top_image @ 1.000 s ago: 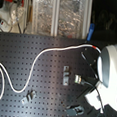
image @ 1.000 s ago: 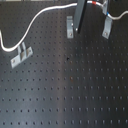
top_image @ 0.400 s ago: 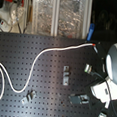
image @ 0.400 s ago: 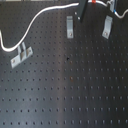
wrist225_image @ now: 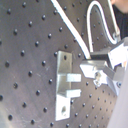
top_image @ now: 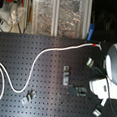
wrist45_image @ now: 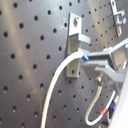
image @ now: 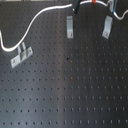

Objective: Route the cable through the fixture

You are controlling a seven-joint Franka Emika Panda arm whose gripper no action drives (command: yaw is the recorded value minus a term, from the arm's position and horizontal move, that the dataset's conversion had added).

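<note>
— Three brackets show in the first exterior view: one point(image: 20, 55) near its left edge, one point(image: 70, 26) at the top middle, one point(image: 107, 26) toward its right. All stand on the black pegboard desk point(image: 65, 90).

— And the cable?

— The cable point(image: 37, 20) runs from the first exterior view's left edge, arcs upward and crosses along the top toward the arm. Its red band point(top_image: 98, 45) lies partway along, just beside the white arm point(top_image: 114, 61) in the second exterior view.

— Is it in a bracket?

— In the first wrist view the cable point(wrist45_image: 57, 80) passes right beside a bracket point(wrist45_image: 75, 37); whether it sits inside, I cannot tell.

— End effector?

— The end effector point(wrist45_image: 97, 67) is clamped on the cable, its fingers together around the cord.
</note>
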